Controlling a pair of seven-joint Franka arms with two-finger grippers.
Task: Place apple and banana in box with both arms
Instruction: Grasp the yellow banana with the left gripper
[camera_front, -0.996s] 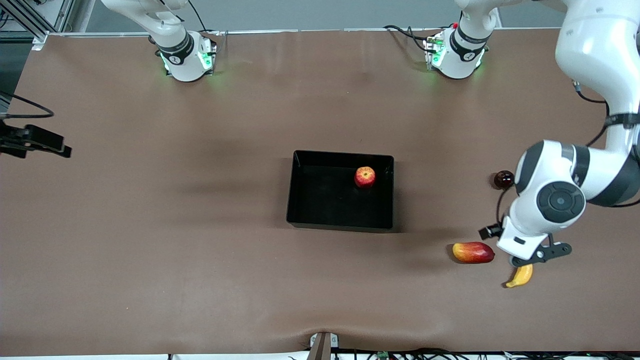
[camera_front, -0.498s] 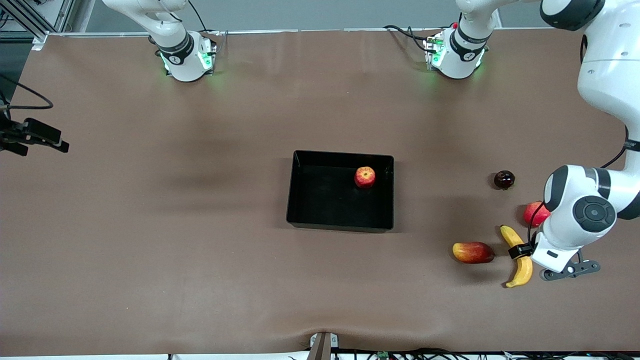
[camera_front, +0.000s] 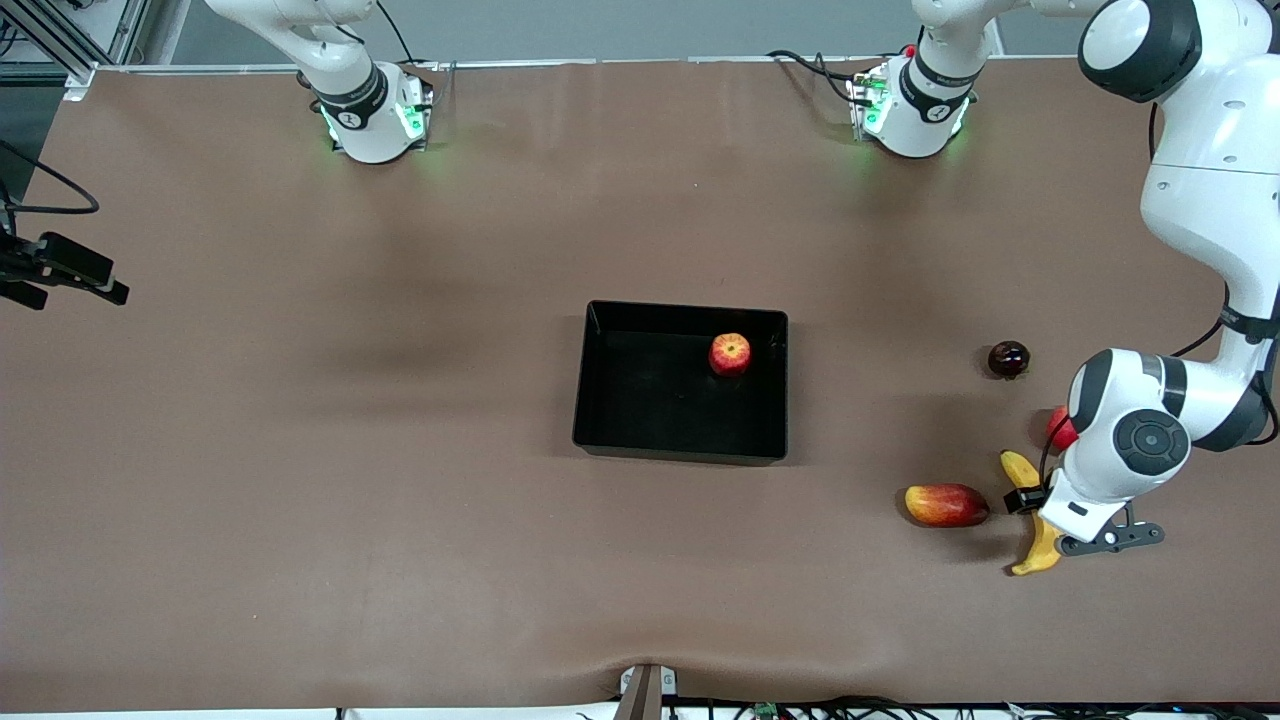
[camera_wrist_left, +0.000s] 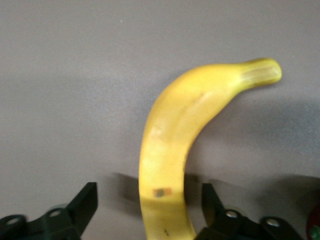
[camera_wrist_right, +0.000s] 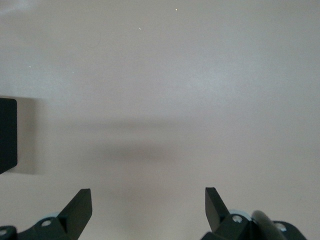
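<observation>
Now banana (camera_wrist_left: 167, 150) lying on table between left gripper (camera_wrist_left: 150, 202) spread fingers (untouched), right gripper (camera_wrist_right: 148, 207) agape, waiting.

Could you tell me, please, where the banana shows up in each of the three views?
Front view: the banana lies at the left arm's end of the table, partly under the left pincer, beside the mango.
Left wrist view: the banana fills the middle, running between the open pincer's fingers.
Right wrist view: not in it.
Shared landmark: the brown table, also bare table in the left wrist view.
</observation>
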